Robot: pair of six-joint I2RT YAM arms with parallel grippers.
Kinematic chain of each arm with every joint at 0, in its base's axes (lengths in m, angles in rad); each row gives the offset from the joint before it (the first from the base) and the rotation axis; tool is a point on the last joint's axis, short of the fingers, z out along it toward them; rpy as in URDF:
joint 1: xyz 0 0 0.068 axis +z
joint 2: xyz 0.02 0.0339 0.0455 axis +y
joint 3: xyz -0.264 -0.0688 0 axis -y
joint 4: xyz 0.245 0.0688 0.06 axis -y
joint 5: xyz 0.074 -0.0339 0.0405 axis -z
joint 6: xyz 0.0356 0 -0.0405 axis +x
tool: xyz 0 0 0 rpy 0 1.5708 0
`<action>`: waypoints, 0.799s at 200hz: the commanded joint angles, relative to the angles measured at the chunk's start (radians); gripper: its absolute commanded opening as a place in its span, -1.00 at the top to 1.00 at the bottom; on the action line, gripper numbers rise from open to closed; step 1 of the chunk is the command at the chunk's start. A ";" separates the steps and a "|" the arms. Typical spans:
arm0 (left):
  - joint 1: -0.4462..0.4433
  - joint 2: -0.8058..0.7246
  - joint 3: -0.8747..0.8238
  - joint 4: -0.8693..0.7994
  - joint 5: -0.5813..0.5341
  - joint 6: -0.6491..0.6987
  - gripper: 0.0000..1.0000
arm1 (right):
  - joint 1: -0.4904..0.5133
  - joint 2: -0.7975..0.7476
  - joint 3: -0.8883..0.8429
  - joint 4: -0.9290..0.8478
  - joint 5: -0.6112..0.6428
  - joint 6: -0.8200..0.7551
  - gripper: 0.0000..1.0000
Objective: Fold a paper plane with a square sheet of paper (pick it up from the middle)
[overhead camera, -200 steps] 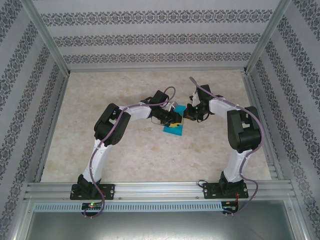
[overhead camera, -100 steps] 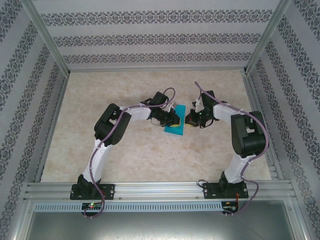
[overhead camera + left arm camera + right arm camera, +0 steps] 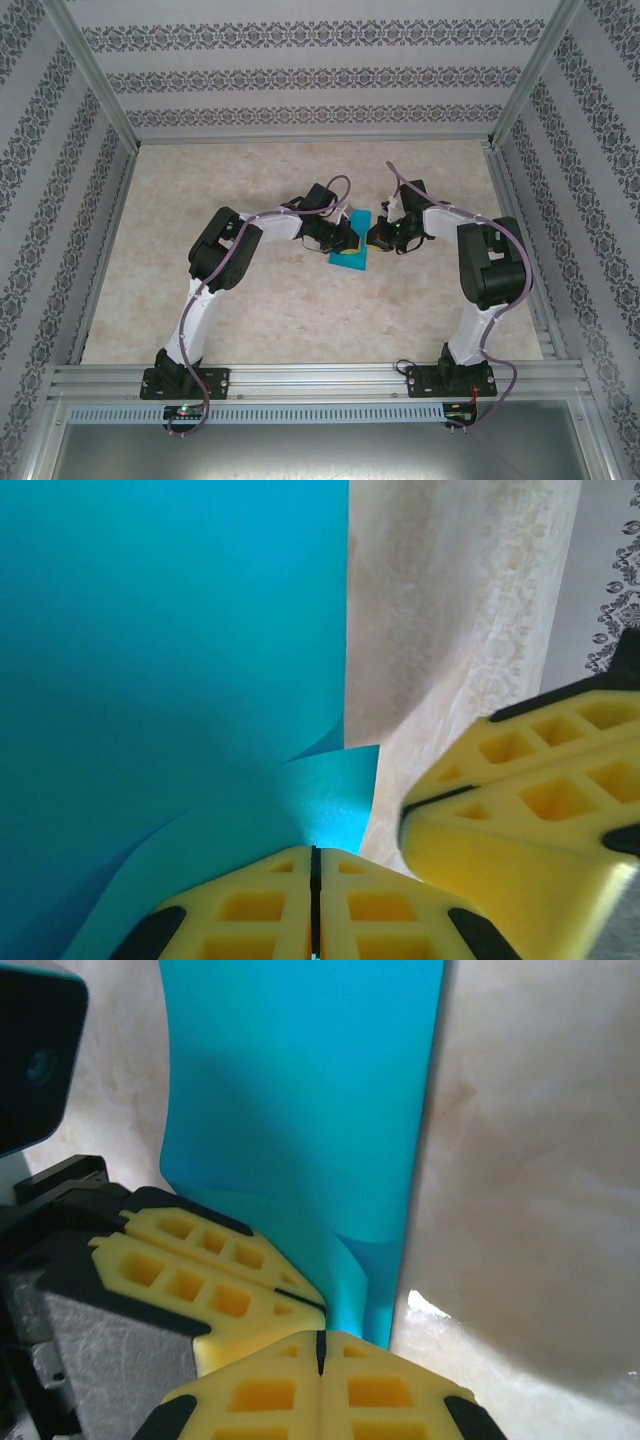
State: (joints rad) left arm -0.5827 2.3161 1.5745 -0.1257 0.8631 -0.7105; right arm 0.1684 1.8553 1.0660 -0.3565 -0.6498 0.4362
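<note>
Left jaws gripped the light, floppy paper (image 3: pixel 170 660) by its edge; right jaws sat closed alongside; gentle pinching looked wisest.

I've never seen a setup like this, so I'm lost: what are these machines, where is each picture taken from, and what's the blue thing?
A robot's left arm and right arm are bolted at the near edge of a table. The wide picture looks down from above; the close-ups come from cameras on the wrists. The blue thing is a sheet of paper. The left pincer and right pincer, both yellow-fingered, are shut, the left one seemingly pinching its edge.
</note>
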 commanded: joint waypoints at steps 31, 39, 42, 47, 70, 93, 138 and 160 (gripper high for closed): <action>-0.014 0.018 -0.002 -0.056 -0.025 0.029 0.78 | 0.014 0.066 0.056 -0.021 0.011 -0.029 1.00; -0.014 0.017 -0.001 -0.057 -0.023 0.029 0.78 | 0.014 0.073 0.057 -0.028 0.022 -0.037 1.00; -0.014 0.016 0.000 -0.058 -0.023 0.031 0.78 | 0.014 0.076 0.058 -0.033 0.027 -0.040 1.00; -0.014 0.014 0.002 -0.058 -0.022 0.032 0.79 | 0.014 0.081 0.058 -0.038 0.036 -0.045 1.00; -0.014 0.007 0.004 -0.059 -0.017 0.031 0.77 | 0.015 0.101 0.055 -0.046 0.060 -0.058 1.00; -0.014 -0.006 0.009 -0.062 -0.014 0.032 0.76 | 0.016 0.113 0.052 -0.061 0.095 -0.071 1.00; -0.014 -0.052 0.008 -0.074 -0.012 0.044 0.72 | 0.017 0.119 0.050 -0.094 0.142 -0.092 1.00; -0.020 -0.079 -0.007 -0.074 -0.011 0.046 0.71 | 0.018 0.119 0.046 -0.094 0.142 -0.093 1.00</action>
State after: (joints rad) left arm -0.5838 2.3058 1.5768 -0.1486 0.8597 -0.6952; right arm 0.1795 1.9347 1.1194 -0.3882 -0.5964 0.3702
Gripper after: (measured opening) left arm 0.139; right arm 0.042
